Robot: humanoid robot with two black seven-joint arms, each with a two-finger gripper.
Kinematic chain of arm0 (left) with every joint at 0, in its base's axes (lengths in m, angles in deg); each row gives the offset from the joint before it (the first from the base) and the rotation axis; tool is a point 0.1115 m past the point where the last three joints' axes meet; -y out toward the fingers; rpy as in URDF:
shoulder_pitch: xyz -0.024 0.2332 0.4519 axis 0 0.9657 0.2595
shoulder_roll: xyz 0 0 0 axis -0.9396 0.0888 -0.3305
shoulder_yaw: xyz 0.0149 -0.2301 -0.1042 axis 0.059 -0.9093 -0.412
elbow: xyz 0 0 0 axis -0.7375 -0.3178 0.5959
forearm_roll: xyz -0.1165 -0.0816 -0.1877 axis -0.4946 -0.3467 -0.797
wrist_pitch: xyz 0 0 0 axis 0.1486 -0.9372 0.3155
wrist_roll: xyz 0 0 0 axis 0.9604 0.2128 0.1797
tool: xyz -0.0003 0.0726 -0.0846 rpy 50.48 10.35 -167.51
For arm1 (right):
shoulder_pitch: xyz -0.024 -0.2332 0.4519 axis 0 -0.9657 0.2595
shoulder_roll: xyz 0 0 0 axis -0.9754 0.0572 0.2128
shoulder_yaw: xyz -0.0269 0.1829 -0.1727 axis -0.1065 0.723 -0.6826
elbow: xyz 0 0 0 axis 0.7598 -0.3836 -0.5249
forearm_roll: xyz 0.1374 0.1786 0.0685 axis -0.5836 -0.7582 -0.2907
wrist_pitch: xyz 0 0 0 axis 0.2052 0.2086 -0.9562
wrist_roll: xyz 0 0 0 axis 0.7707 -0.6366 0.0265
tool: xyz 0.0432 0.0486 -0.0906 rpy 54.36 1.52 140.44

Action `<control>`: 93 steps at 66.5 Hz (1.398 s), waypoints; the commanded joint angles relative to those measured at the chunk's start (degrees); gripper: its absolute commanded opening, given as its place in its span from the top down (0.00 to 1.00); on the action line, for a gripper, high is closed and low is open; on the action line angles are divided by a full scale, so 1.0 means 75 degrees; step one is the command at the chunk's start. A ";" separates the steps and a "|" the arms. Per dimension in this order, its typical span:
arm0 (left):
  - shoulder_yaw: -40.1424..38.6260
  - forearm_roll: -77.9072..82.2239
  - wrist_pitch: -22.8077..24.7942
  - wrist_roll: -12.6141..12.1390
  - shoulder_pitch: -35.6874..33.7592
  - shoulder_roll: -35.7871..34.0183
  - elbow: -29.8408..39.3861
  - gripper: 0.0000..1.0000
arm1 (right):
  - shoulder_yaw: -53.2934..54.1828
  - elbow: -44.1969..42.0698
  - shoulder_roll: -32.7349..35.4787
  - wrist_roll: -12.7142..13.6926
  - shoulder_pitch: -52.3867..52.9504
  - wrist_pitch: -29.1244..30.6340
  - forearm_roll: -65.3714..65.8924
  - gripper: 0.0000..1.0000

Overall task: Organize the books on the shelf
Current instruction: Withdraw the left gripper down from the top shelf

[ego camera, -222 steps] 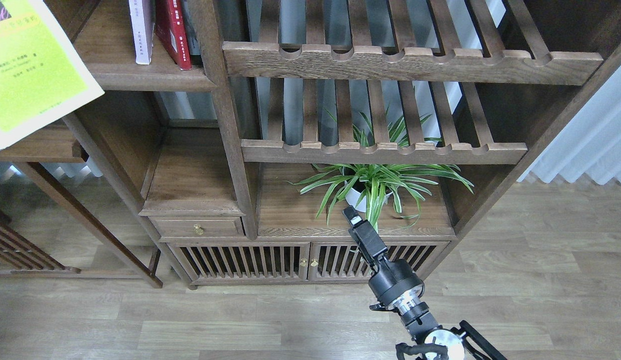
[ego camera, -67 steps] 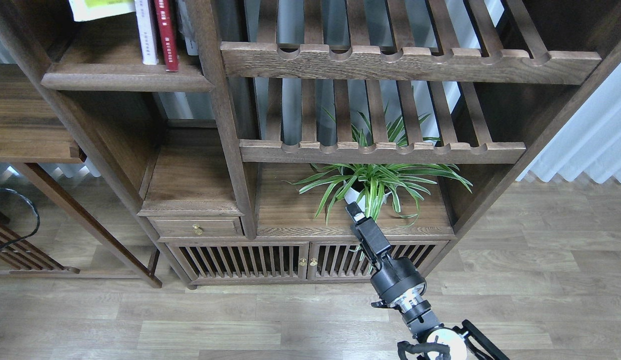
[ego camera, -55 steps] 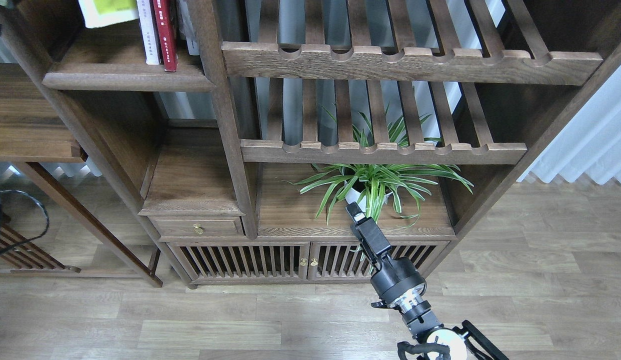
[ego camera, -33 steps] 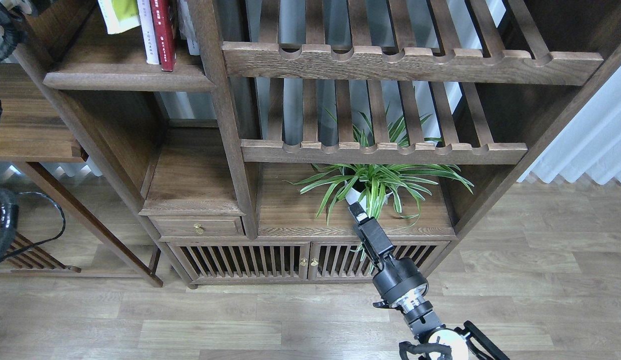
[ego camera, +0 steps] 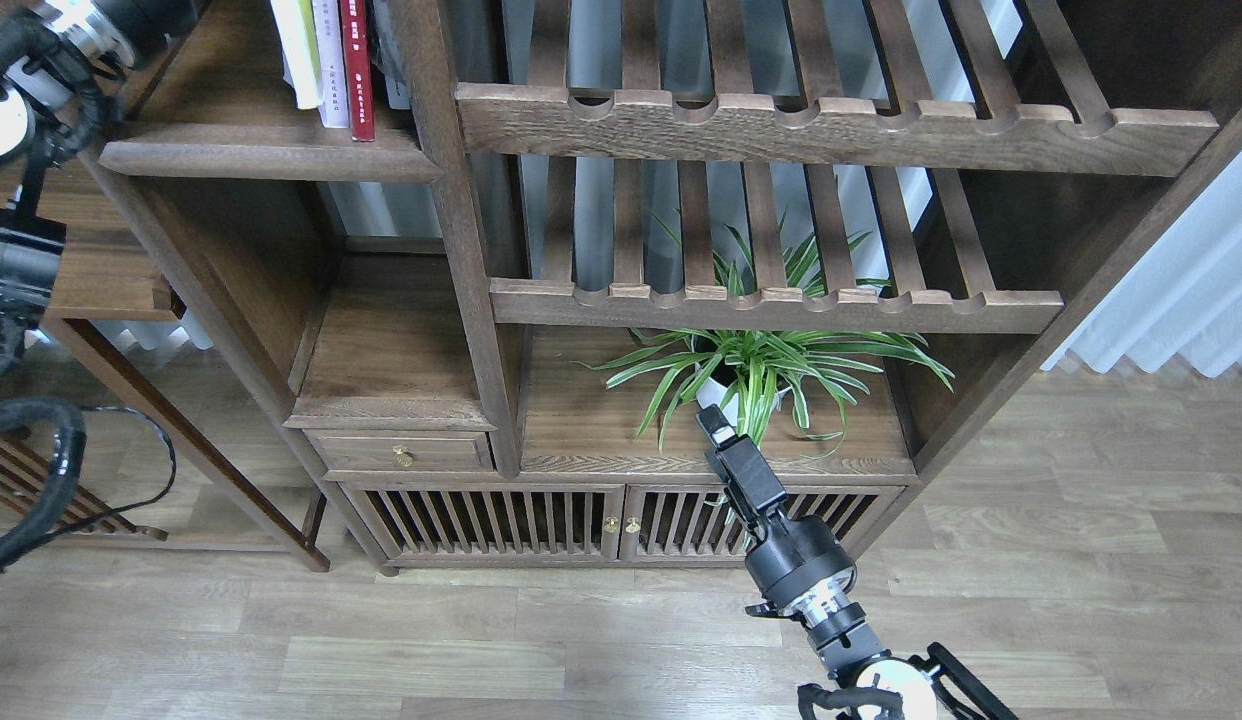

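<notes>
Print on the red book (ego camera: pixel 357 60) spine is too small to read

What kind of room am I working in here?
Likely a home living room or study: a dark wooden shelf unit holding books, a potted spider plant, wood-plank flooring and a pale curtain.

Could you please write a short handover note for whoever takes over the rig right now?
Left gripper: out of view; only thick parts of the left arm show at the top left edge.
Right gripper: low in front of the potted plant, holding nothing; open or shut cannot be told.
Books: yellow-green book, pale book and red book stand side by side on the shelf.
Done: all three books are upright on the shelf.
Left: probably only to check the row is tidy and pull the left arm clear.
</notes>
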 commanded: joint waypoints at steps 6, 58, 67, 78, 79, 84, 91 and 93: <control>-0.0102 -0.1056 0.0002 0.0307 0.0694 0.0046 0.0047 0.21 | 0.0006 0.0088 0.0000 -0.0001 0.0000 0.0255 -0.0136 0.00; 0.0777 -0.2111 0.0002 0.2334 0.2347 0.0902 0.0305 0.02 | 0.0018 0.0182 0.0000 -0.0001 0.0000 0.0548 -0.0218 0.00; 0.0789 -0.2193 0.0002 0.2346 0.2347 0.0914 0.0270 0.01 | 0.0018 0.0205 0.0000 -0.0001 0.0000 0.0571 -0.0335 0.00; 0.0789 -0.2216 0.0002 0.2358 0.2312 0.0914 0.0329 0.01 | 0.0018 0.0205 0.0000 0.0011 0.0000 0.0571 -0.0371 0.00; 0.0789 -0.2216 0.0002 0.2358 0.2312 0.0902 0.0329 0.01 | 0.0006 0.0205 0.0000 0.0011 0.0000 0.0571 -0.0359 0.00; 0.0777 -0.2216 0.0002 0.2323 0.2336 0.0832 0.0352 0.01 | 0.0018 0.0205 0.0000 0.0011 0.0000 0.0571 -0.0359 0.00; 0.0777 -0.2216 0.0002 0.2252 0.2406 0.0621 0.0504 0.01 | 0.0018 0.0205 0.0000 0.0011 0.0000 0.0571 -0.0359 0.00; 0.0812 -0.2205 0.0002 0.2206 0.2487 0.0528 0.0621 0.01 | 0.0018 0.0205 0.0000 0.0011 0.0000 0.0571 -0.0359 0.00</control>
